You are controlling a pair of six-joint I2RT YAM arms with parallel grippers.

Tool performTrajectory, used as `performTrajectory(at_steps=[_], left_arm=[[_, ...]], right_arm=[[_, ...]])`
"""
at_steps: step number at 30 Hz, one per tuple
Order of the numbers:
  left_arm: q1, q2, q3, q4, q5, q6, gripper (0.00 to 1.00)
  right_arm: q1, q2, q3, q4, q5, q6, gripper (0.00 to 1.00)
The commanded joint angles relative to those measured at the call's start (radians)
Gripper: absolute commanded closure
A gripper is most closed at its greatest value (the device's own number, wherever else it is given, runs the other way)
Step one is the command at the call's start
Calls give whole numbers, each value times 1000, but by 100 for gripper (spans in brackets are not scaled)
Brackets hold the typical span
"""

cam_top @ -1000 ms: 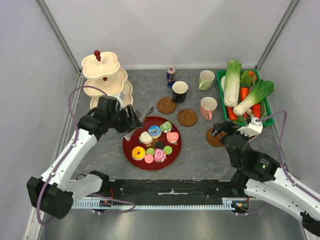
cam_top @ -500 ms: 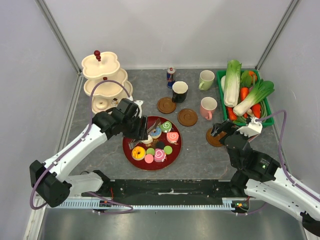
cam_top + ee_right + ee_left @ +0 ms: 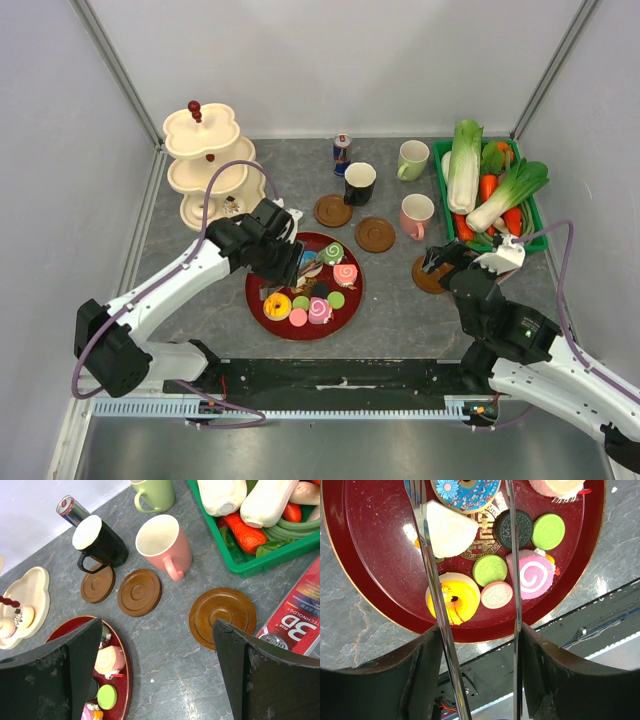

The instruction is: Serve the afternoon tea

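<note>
The left hand (image 3: 280,256) has travelled from the tiered stand (image 3: 205,172) at the rear left of the bench (image 3: 400,320) to the red tray (image 3: 375,550). A second earlier it was beside the stand's lowest tier; now it hangs over the left half of the tray. This hand is closed part-way on a pair of metal tongs (image 3: 431,560); the tong blades stand apart and carry nothing.

In the left wrist view the blades straddle several pastries. The left blade crosses the white swirl roll (image 3: 451,527) and the edge of the yellow donut (image 3: 455,600); the green macaron (image 3: 490,570) lies between the blades; the pink swirl roll (image 3: 532,575) lies just outside the right blade. Whether a blade touches any pastry cannot be told.

At least one small pastry (image 3: 22,616) sits on the lowest tier of the stand; most of the set remains on the tray. Judged from this, one transfer is complete and the next pick is beginning; the tongs would need to be lowered around a single piece, then squeezed.

The right hand (image 3: 157,630) has not moved; its jaws stand wide and empty above a wooden coaster (image 3: 222,617). The black mug (image 3: 97,540), the pink mug (image 3: 162,545) and the pale green mug (image 3: 152,492) stand on the bench beyond it, none on a coaster; the mug portion of the service appears not yet begun.
</note>
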Motion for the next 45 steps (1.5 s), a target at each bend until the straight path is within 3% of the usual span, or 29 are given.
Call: performTrajectory(at_steps=[1, 14, 26, 32, 36, 45], left_arm=[[-4, 23, 34, -1, 6, 66, 35], [-16, 49, 53, -8, 15, 83, 37], [-21, -3, 100, -27, -50, 2, 47], [-23, -74, 108, -7, -123, -97, 48], [-21, -97, 120, -4, -258, -180, 48], [26, -46, 100, 194, -433, -249, 47]], right_arm=[[0, -14, 2, 21, 23, 19, 2], [0, -14, 4, 22, 28, 16, 2], [0, -25, 6, 22, 34, 16, 2], [-1, -26, 9, 21, 32, 11, 2], [0, -25, 7, 21, 35, 14, 2], [0, -17, 18, 27, 39, 5, 2]])
